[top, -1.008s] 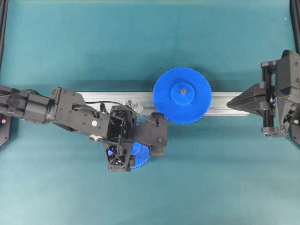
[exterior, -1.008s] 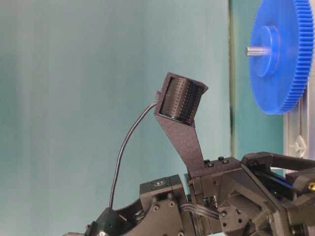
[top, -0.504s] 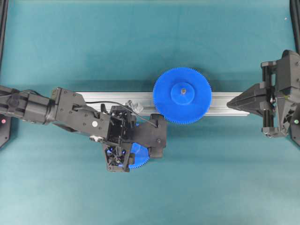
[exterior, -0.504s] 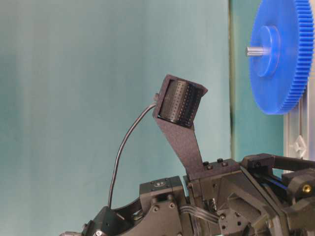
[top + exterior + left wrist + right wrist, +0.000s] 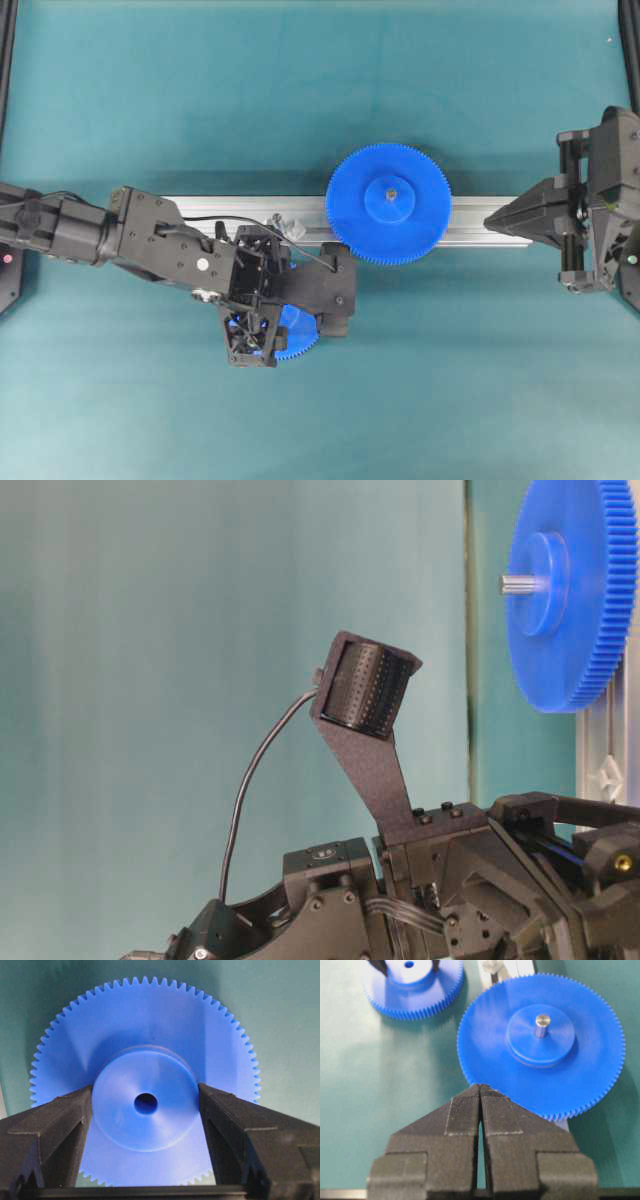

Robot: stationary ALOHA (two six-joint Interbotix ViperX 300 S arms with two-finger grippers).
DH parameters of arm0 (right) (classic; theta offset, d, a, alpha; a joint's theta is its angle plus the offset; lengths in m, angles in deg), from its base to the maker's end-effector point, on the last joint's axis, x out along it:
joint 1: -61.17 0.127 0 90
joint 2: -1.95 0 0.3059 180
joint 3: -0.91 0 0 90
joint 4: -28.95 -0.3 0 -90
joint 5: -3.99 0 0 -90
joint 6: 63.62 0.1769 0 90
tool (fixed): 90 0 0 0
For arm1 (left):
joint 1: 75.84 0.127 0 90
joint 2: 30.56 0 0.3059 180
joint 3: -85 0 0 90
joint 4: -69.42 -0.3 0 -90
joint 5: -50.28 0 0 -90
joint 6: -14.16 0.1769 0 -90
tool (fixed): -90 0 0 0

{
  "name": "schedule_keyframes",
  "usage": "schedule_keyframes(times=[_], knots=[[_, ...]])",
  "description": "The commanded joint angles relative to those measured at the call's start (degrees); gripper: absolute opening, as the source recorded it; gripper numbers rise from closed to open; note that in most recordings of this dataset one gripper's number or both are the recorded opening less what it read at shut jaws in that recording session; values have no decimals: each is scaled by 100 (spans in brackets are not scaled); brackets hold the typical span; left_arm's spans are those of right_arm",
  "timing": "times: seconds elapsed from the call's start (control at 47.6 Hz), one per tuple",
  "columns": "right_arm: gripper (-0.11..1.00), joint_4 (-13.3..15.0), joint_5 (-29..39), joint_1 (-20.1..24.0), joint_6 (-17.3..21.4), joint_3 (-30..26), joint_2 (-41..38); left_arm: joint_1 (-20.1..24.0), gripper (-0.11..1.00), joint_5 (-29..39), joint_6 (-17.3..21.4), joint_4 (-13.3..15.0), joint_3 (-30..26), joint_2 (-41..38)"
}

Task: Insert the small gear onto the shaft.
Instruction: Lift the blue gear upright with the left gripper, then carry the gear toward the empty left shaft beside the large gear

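We are clamping our left gripper [image 5: 145,1105] on the small gear [image 5: 145,1060] — blue, finely toothed, lying flat on the teal mat, both fingers pressing its raised hub around the dark centre hole. Our right gripper [image 5: 480,1091] is sitting clenched, holding nothing, well apart.

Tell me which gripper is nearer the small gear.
Left. The left gripper has its fingers on either side of the small gear, against its raised hub. The right gripper sits shut at the far end of the rail, beyond the large gear.
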Motion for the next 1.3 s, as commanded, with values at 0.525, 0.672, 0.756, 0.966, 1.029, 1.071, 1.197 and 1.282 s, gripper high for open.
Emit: schedule_keyframes(times=[0.525, 0.672, 0.756, 0.966, 1.029, 1.071, 1.197, 1.282], knots=[[2, -18, -26, 0, 53, 18, 141, -9, 69, 958, 53, -9, -958, 483], [2, -18, -18, 0, 53, 53, 193, -9, 69, 993, 53, -9, -1028, 633], [2, -18, -18, -9, 53, 62, 211, -9, 69, 993, 62, -18, -1046, 782], [2, -18, -44, -9, 53, 88, 220, 105, 69, 1063, 141, -18, -1011, 1134], [2, -18, -44, -9, 53, 88, 220, 167, 69, 1151, 193, -18, -1028, 1204], [2, -18, -44, -9, 53, 88, 220, 211, 69, 1222, 229, -18, -1055, 1230], [2, -18, -53, -9, 53, 88, 220, 369, 69, 1573, 404, -18, -1143, 1310], [2, -18, -44, -9, 53, 97, 220, 492, 69, 1767, 527, -26, -1195, 1345]])
